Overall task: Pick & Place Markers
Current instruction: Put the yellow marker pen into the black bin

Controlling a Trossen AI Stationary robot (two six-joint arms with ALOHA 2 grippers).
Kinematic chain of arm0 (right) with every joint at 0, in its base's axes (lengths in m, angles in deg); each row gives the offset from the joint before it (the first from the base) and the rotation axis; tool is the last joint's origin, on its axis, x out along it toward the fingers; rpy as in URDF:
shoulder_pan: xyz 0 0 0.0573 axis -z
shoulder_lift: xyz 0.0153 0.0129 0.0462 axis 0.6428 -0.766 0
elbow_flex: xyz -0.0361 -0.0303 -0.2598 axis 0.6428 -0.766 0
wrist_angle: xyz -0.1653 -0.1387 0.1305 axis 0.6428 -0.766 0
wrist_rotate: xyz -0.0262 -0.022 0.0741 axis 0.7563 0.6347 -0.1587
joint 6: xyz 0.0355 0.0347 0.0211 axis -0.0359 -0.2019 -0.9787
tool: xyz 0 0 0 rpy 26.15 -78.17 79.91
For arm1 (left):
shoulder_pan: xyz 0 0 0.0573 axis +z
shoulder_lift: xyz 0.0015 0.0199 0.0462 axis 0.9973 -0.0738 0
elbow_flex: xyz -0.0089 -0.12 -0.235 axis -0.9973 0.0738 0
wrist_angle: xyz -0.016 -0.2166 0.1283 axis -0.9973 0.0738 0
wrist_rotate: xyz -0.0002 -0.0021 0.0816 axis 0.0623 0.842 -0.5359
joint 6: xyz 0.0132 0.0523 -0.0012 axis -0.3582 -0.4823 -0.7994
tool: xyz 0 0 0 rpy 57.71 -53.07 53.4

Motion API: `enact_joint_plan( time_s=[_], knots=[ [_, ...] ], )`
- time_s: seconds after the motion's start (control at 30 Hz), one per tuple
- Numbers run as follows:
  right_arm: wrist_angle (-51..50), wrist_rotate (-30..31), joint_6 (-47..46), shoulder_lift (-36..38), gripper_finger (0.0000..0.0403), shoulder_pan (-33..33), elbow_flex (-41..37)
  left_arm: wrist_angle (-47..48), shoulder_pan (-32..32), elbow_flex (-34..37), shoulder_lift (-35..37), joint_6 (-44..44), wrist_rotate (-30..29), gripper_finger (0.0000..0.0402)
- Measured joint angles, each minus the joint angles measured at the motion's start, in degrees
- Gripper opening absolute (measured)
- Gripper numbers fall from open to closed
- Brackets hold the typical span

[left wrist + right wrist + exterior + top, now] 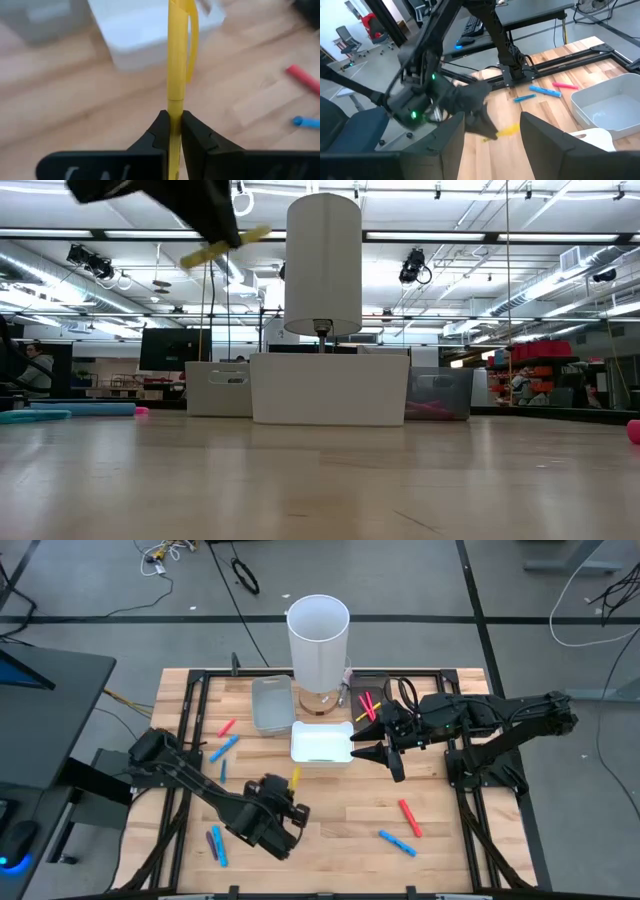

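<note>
My left gripper (283, 795) is shut on a yellow marker (295, 778), raised over the table just near of the white tray (322, 743). In the low view the marker (225, 245) hangs high above the wood. My right gripper (385, 755) is open and empty at the white tray's right end; its wrist view shows its gripper (492, 120) facing the left arm. Other markers lie flat on the table: red (227, 727) and blue (222, 748) on the left, red (410, 817) and blue (397, 842) on the near right, several (368, 705) by the far edge. My left gripper pinches the yellow marker's barrel, near its middle, between the two fingertips (160, 132). The marker lies across the fingers and sticks out on both sides of them, its clipped cap (191, 45) toward the white tray. It is lifted clear, tilted slightly off level.
A tall white cylinder (318, 630) stands at the far edge behind the trays. A grey tray (272, 705) sits left of it. Black frame rails (190, 720) run along both sides of the table. Bare wood (340, 810) lies near the near edge.
</note>
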Motion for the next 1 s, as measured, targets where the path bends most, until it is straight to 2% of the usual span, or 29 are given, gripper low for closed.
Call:
enact_joint_plan(
  time_s=[0.33, 0.57, 0.67, 0.8, 1.0],
  knots=[
    [0.3, 0.0, -1.2, 0.0, 0.0192, 0.0, 0.0, -2.0, 1.5, 0.0, 9.6, -16.3, -10.2, 0.0026],
    [0.4, 0.0, -1.2, 0.0, 0.0192, 0.0, 0.0, -13.4, 4.2, 0.0, 15.4, -36.6, -10.6, 0.0026],
    [0.4, 0.0, -1.2, 0.0, 0.0192, 0.0, 0.0, -21.0, 5.9, 0.0, 17.0, -47.4, -9.4, 0.0026],
    [0.4, 0.0, -1.2, 0.0, 0.0192, 0.0, 0.0, -30.9, 8.5, 0.0, 18.4, -60.2, -5.1, 0.0026],
    [0.7, 3.4, -1.4, 0.0, 0.0192, 0.0, 0.0, -41.8, 11.6, 0.0, 19.0, -72.3, 2.4, 0.0026]
  ],
)
